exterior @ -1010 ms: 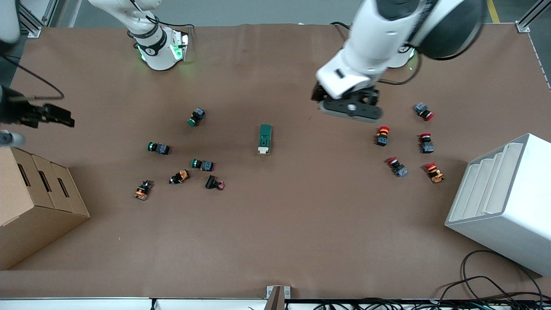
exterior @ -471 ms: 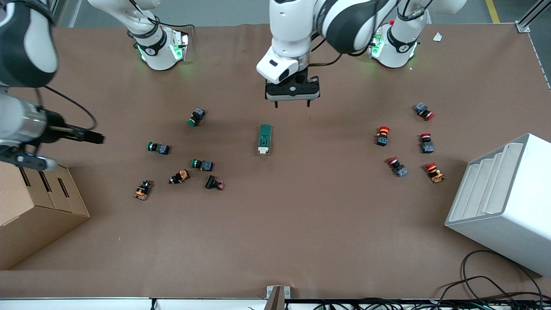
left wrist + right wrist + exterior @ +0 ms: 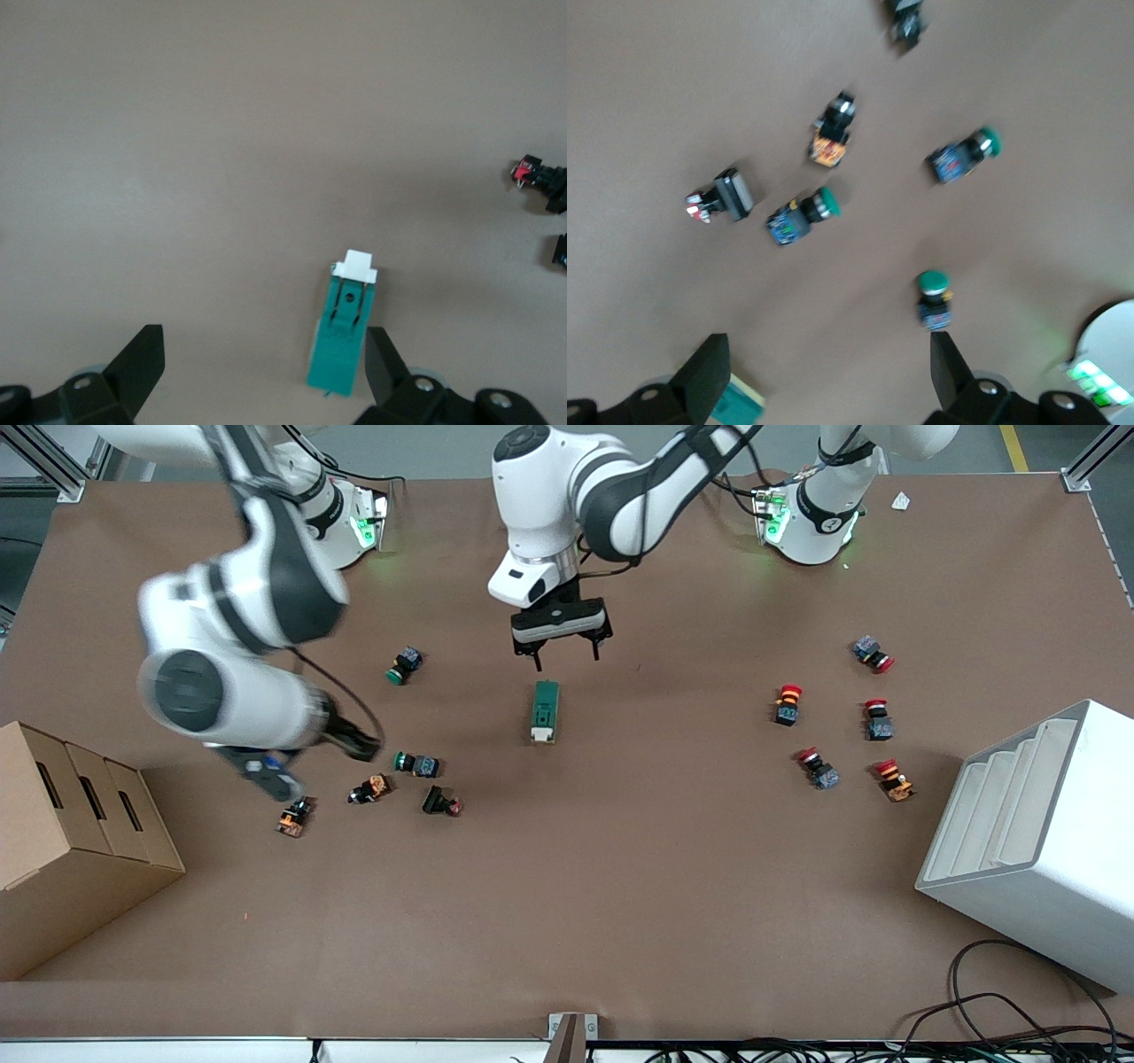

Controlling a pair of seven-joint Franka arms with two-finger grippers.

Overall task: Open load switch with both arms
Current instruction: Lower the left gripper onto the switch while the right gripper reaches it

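The load switch is a dark-green block with a white end, lying flat at the middle of the table. The white end points toward the front camera. My left gripper hangs open well above the table beside the switch's green end. In the left wrist view the load switch lies close to one finger of the left gripper, seen between the two fingers. My right gripper is in the air over the green and orange buttons, blurred by motion. In the right wrist view the right gripper is open and empty, with the load switch at the frame's edge.
Green and orange push buttons are scattered toward the right arm's end. Red ones lie toward the left arm's end. A cardboard box and a white rack stand at the table's two ends. Cables trail at the front edge.
The left arm swung from near the red buttons to the table's middle and came down toward the switch. The right arm swept in from the cardboard box's end to over the green buttons.
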